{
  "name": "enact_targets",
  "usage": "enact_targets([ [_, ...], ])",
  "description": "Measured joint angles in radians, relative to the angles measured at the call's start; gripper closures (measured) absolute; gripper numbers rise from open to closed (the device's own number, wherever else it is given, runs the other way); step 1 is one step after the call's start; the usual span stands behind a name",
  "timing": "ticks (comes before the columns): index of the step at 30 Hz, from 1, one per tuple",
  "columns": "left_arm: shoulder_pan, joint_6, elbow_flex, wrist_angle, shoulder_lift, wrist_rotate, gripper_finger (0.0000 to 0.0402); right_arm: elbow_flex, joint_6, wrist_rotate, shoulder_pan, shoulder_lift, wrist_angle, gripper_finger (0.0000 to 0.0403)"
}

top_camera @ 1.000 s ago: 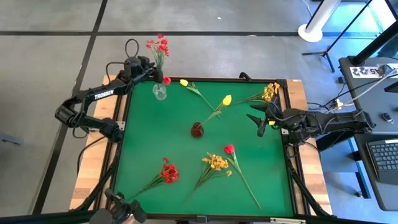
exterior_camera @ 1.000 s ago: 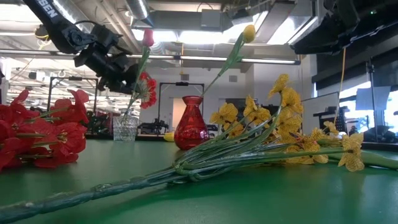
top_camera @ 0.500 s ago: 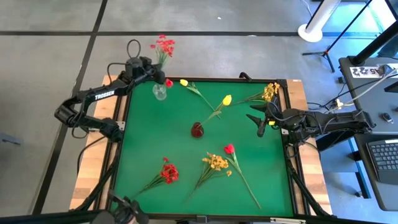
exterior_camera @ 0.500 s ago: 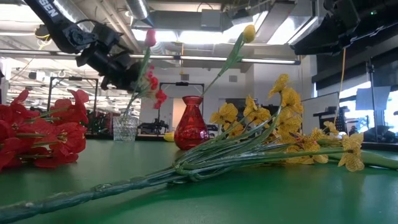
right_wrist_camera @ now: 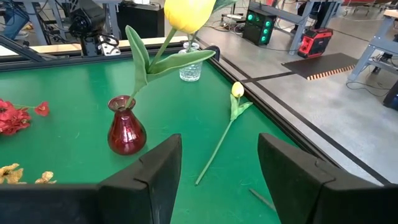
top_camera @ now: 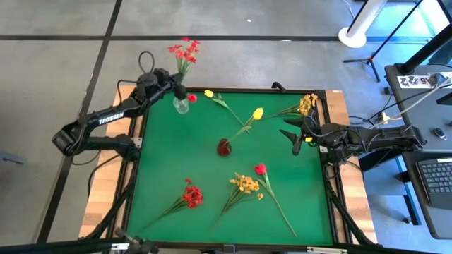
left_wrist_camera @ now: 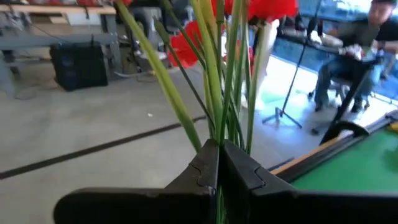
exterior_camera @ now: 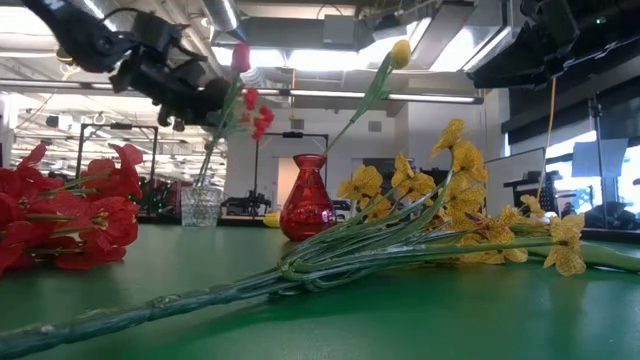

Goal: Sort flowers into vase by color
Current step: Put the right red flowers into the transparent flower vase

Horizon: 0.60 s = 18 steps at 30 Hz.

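Note:
My left gripper (top_camera: 174, 87) is at the table's far left corner, above a clear glass vase (top_camera: 181, 106), and is shut on a bushy red spray (top_camera: 183, 51). In the low view the gripper (exterior_camera: 192, 98) is high above the vase (exterior_camera: 200, 205). A red tulip (exterior_camera: 238, 57) stands in that vase. A red vase (top_camera: 224, 147) at mid-table holds a yellow tulip (top_camera: 258, 113). My right gripper (top_camera: 296, 138) is open and empty at the right, near a yellow spray (top_camera: 307, 103). My left gripper pinches the red spray's bundle of several green stems (left_wrist_camera: 214, 121) between its two fingers, below the blooms (left_wrist_camera: 261, 9). The fingers lie across the stems. The spray stands tilted and its stems run down toward the clear vase's mouth (exterior_camera: 207, 170); whether they reach inside cannot be told.
Lying on the green mat: a yellow tulip (top_camera: 210, 94) near the far edge, a red tulip (top_camera: 260, 168), a yellow spray (top_camera: 246, 184) and a red spray (top_camera: 192, 196) toward the near edge. The table's raised dark frame (top_camera: 233, 89) runs around the mat.
My left gripper has gone up with the red spray, now shut on its stems. The spray's blooms have risen with it and now stand higher above the clear vase, swung a little to the side.

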Motion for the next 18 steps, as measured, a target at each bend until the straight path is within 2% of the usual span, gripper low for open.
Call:
enact_targets([
  [9, -0.003, -0.029, -0.262, 0.324, -0.096, 0.011, 0.0401, 0.000, 0.004, 0.000, 0.000, 0.000, 0.001, 0.0194],
  [18, -0.058, 0.042, -0.300, 0.388, -0.096, 0.031, 0.0401, 0.000, 0.013, 0.021, 0.000, 0.000, 0.012, 0.0194],
])
